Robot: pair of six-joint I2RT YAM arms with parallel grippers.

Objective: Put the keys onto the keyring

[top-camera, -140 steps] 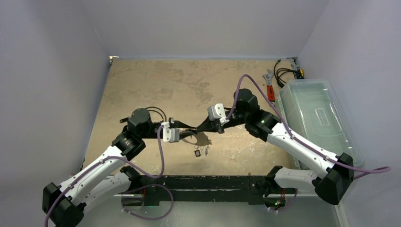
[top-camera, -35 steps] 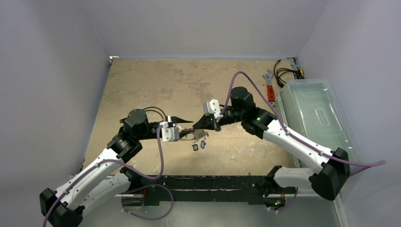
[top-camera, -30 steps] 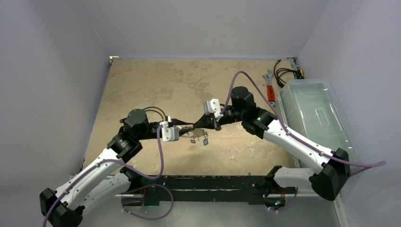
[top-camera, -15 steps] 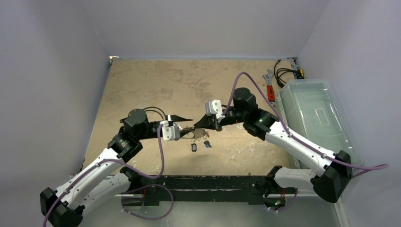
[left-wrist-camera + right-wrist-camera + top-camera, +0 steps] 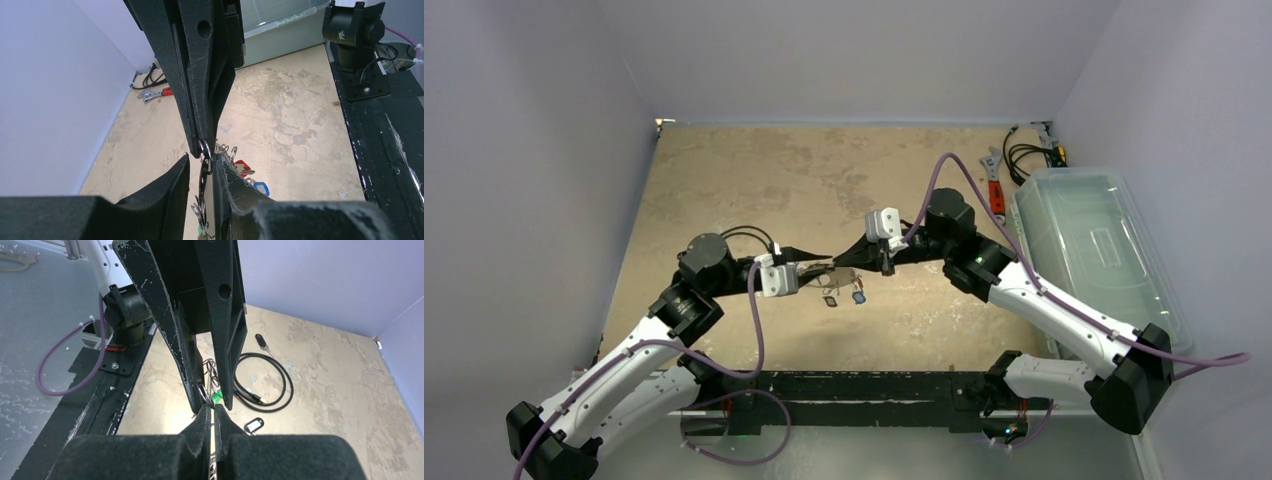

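The keyring [image 5: 842, 274] hangs above the table between my two grippers. My right gripper [image 5: 854, 264] is shut on its rim; thin metal shows between the pads in the right wrist view [image 5: 213, 410]. My left gripper [image 5: 818, 262] is open, its fingers either side of the ring's other end, which is seen edge-on [image 5: 203, 182] with a gap to the left finger. A black-tagged key [image 5: 831, 300] and a blue key [image 5: 859, 297] dangle from the ring. A red key [image 5: 241, 166] and a green key [image 5: 216, 397] also hang there.
A black coiled cable [image 5: 265, 385] lies on the table by the left arm, with a loose black key [image 5: 262, 341] beyond it. A red-handled wrench [image 5: 995, 190] and a clear plastic box [image 5: 1094, 250] sit at the right. The black base rail [image 5: 864, 385] runs along the near edge.
Both grippers have moved slightly toward the far wall with the keyring. The dangling keys have swung. The left jaws stay apart around the ring.
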